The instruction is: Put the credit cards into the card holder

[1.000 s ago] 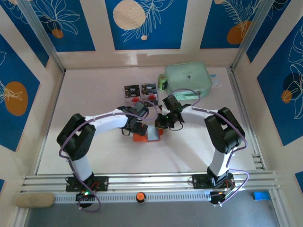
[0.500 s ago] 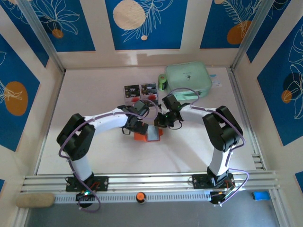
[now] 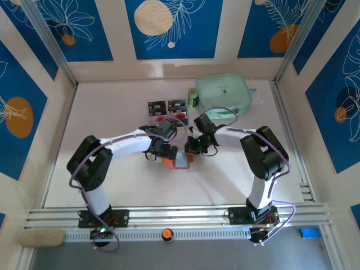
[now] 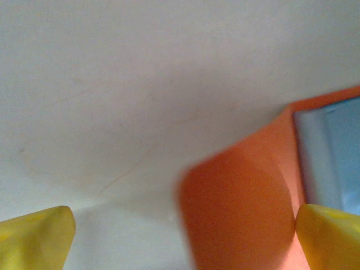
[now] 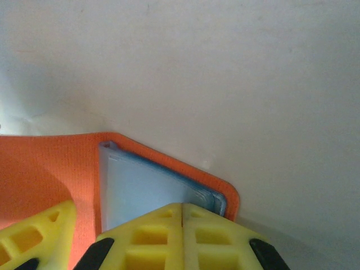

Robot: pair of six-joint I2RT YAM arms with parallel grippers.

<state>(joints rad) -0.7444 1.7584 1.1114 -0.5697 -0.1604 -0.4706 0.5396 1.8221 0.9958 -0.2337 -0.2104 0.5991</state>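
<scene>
- The small square orange-red folding card holder (image 3: 168, 162) lies opened on the white desk (image 3: 112, 124), right under and between my two sets of jaws. The credit cards (image 3: 158, 108) (image 3: 177, 106), some black and some with a red blob, sit overlapping in two columns in a clear rack beyond both jaws and well apart from them. None is in the holder yet.
- My left jaws are released wide and grasp nothing. The orange flap sits between the yellow fingertips (image 4: 35, 237), close to the right-hand one. If I closed here I would likely catch only a corner, and the holder could fold shut or twist round.
- My right jaws are clenched on nothing, their tips over the pale grey-blue inner pocket (image 5: 146, 188). I cannot tell whether they press on it. If they are the only thing pinning the holder open, lifting them may let the flap swing back over the pocket.
- A sideways nudge from either jaws could send the holder skidding on the smooth desk, turning the pocket mouth away from me.
- The cards overlap in the rack, so a fingertip may scrape over one or shove it on toward the large mint-green zip pouch (image 3: 223, 94) beyond my right jaws rather than get under it.
- Both wrists are crowded over the holder, and reaching past one for the cards risks a knock between the arms.
- The pocket mouth looks narrow. A tilted card could jam on its edge or slide underneath.
</scene>
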